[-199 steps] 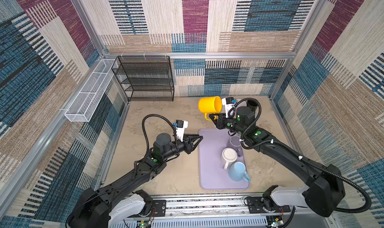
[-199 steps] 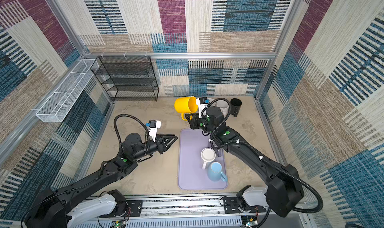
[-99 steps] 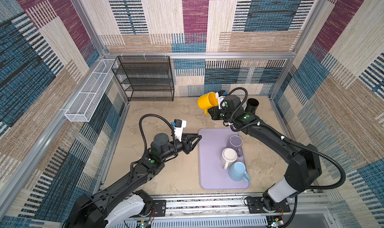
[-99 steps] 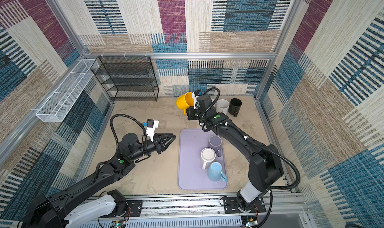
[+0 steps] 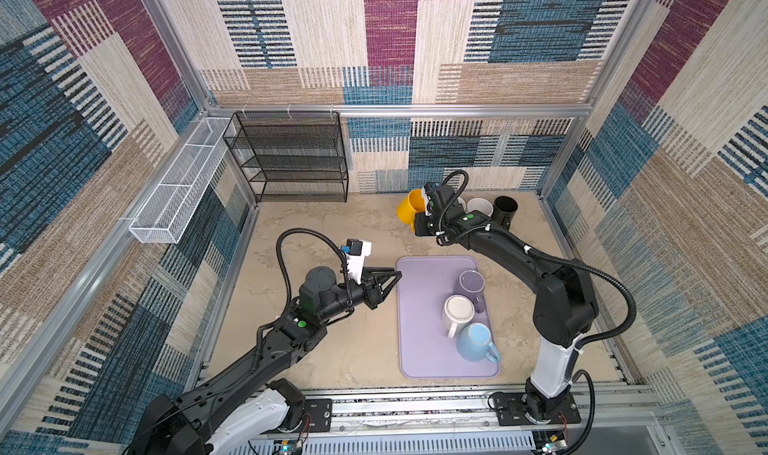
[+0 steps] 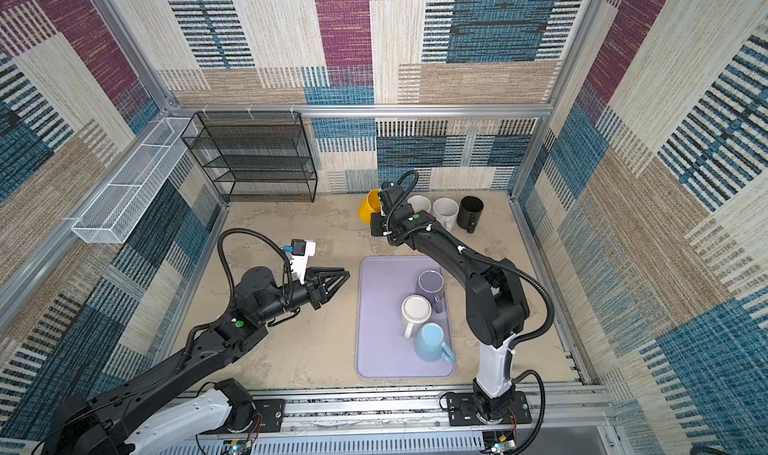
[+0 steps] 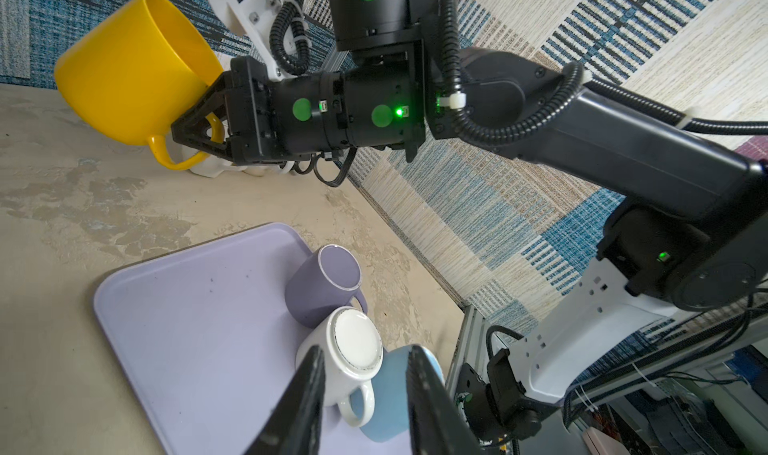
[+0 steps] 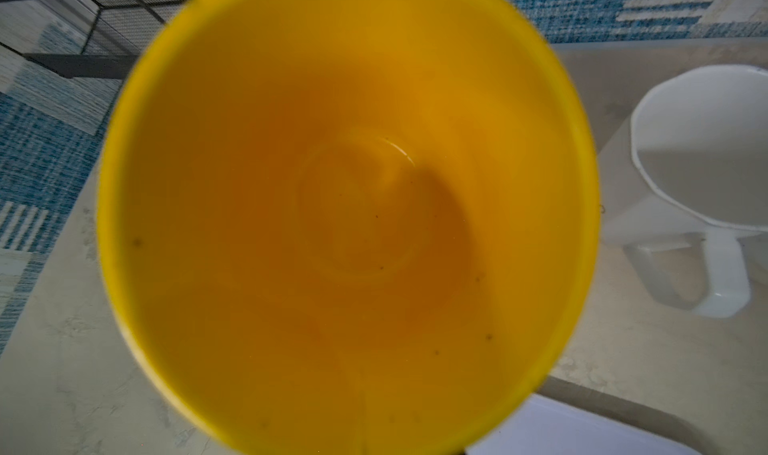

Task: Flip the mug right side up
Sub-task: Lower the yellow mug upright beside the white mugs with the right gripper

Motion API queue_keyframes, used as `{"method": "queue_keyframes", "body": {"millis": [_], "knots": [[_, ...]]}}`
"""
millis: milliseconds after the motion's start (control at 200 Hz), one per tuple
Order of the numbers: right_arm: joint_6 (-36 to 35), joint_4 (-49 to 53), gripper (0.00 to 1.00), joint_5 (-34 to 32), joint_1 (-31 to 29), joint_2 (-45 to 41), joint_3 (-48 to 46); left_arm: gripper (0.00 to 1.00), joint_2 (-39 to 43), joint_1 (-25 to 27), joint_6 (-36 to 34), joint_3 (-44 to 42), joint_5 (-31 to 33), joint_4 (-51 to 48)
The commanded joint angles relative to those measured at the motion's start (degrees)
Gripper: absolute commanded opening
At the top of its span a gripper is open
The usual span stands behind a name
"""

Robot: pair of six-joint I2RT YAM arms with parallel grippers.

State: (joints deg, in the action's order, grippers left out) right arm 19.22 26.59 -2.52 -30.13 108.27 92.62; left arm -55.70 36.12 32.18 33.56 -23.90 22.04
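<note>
- My right gripper (image 7: 178, 131) clenches the yellow mug (image 7: 124, 66) by its handle; only the left wrist view shows that grip.
- Both top views show the mug tilted at the table's (image 6: 291, 224) far end, beside a white mug (image 6: 417, 203).
- The right wrist view looks straight into its mouth.
- My left gripper (image 5: 395, 275) hangs parted, holding nothing, beside the tray (image 5: 419, 307).

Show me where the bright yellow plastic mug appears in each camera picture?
In a top view: yellow plastic mug, centre-back, beyond the lilac rectangular tray.
In a top view: mug centre-back, beyond the tray.
Left wrist: mug tilted in the right end effector, beyond the tray.
Right wrist: the mug's mouth fills the picture; a tray corner shows beside it.
Shared landmark: the tray.
</note>
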Motion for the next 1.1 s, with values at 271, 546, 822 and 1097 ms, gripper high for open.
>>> {"method": "queue_keyframes", "body": {"millis": [271, 546, 822, 1097], "knots": [[-1.2, 2.7, 0.0, -7.3, 0.7, 8.0, 8.4, 0.33, -0.1, -0.1, -1.7, 0.3, 0.1, -0.2], [-1.8, 11.1, 0.0, -9.6, 1.1, 16.5, 19.1, 0.33, 1.3, 0.0, -1.8, 0.3, 0.1, -0.6], [-2.3, 17.2, 0.0, -12.5, 1.6, 22.8, 27.7, 0.32, 1.8, 0.0, -2.1, 0.2, 0.4, -1.3], [-2.6, 20.8, 0.0, -13.5, 2.9, 27.4, 33.6, 0.32, 2.0, -0.1, -2.2, 0.2, 0.2, -1.6]]}}
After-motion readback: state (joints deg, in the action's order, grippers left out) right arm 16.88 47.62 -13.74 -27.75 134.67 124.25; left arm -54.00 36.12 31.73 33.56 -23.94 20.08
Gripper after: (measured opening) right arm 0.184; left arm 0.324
